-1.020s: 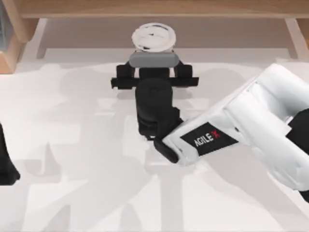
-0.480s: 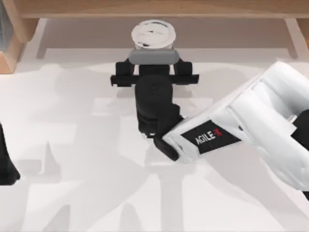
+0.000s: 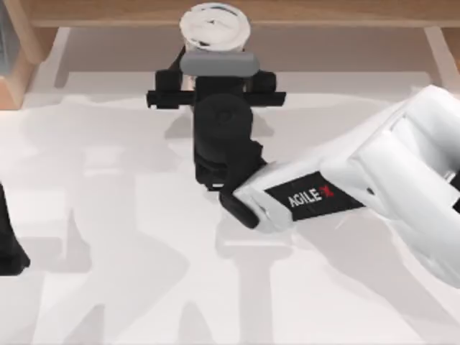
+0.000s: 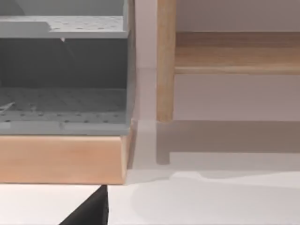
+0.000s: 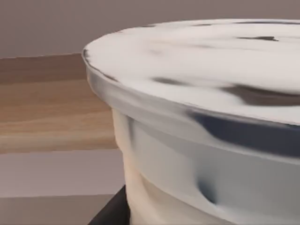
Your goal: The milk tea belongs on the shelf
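The right gripper (image 3: 214, 70) reaches across the white table (image 3: 108, 215) toward the far edge, its jaws closed around the milk tea (image 3: 213, 26), whose white lid sits at the front edge of the wooden shelf (image 3: 323, 11). The cup stands upright, its lid level with the shelf's long board. The left arm (image 3: 8, 237) rests parked at the table's left edge, and I cannot tell how its jaws stand.
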